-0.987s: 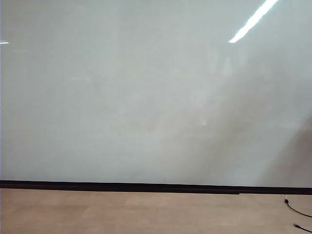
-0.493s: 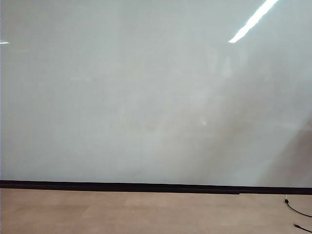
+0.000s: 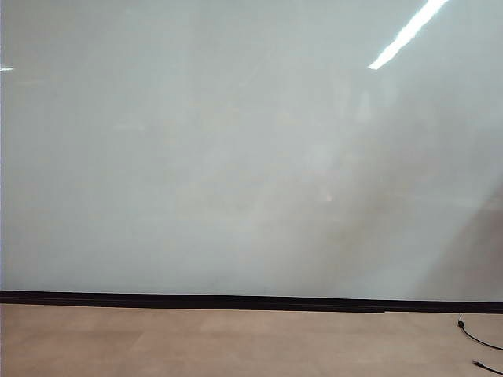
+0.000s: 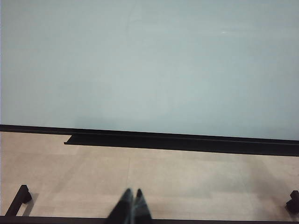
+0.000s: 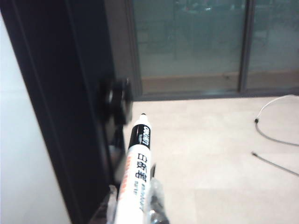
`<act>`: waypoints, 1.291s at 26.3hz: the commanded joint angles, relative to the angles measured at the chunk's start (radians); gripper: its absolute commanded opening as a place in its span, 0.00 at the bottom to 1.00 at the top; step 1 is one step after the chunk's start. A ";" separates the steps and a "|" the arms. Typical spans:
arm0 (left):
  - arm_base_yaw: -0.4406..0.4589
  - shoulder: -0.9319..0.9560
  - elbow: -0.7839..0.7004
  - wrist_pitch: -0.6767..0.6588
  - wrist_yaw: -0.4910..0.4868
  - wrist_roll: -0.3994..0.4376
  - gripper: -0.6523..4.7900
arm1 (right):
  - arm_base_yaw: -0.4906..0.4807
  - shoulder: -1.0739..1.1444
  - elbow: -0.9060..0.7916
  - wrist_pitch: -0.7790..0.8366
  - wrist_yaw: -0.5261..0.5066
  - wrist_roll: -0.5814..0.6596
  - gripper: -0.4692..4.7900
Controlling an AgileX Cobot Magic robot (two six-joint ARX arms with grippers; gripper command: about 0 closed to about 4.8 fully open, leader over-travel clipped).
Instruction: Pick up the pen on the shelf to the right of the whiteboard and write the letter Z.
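While you watched from the exterior view, the whiteboard (image 3: pixel 236 157) filled nearly all of it, a glossy pale grey sheet with a bright streak of ceiling light reflected near its upper right and a black strip (image 3: pixel 236 300) along its bottom edge. Below it ran the tan floor (image 3: pixel 196 342), and a thin dark cable (image 3: pixel 478 338) lay at the far right of that floor. No stroke of ink showed on the board, and neither arm appeared in that view. From the left wrist view you saw the left tool (image 4: pixel 131 205) low over the floor, well apart from the board, its two dark fingertips pressed together with nothing between them; a black tray ledge (image 4: pixel 182 141) stood out under the board's lower edge, and dark frame feet sat at the floor's corners. From the right wrist view you saw the right tool (image 5: pixel 133 205) closed around the pen (image 5: pixel 135 170), gripping its white barrel so that the black-banded end and small dark tip pointed away from the wrist. The pen hung beside a tall black frame (image 5: pixel 70 93) at the board's edge, with a round dark knob (image 5: pixel 117 95) on it. Behind lay pale flooring, glass panels in dark frames (image 5: pixel 187 37), and a light cable (image 5: pixel 275 121) trailing across the floor.
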 commanded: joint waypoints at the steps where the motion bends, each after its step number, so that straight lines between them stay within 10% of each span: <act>1: 0.000 0.000 0.002 0.005 0.000 0.005 0.11 | -0.009 -0.022 -0.002 0.019 0.055 0.003 0.07; 11: 0.000 0.000 0.002 0.005 0.000 0.005 0.11 | -0.003 -0.106 -0.075 0.018 0.325 0.033 0.07; 16: 0.000 0.000 0.002 0.005 0.000 0.005 0.11 | 0.069 -0.259 -0.220 0.009 0.649 0.033 0.07; 20: 0.000 0.000 0.002 0.005 0.000 0.005 0.11 | 0.217 -0.518 -0.337 -0.161 0.915 0.025 0.07; 34: 0.000 0.000 0.002 0.005 0.000 0.005 0.11 | 0.713 -1.170 -0.351 -0.856 1.176 -0.115 0.07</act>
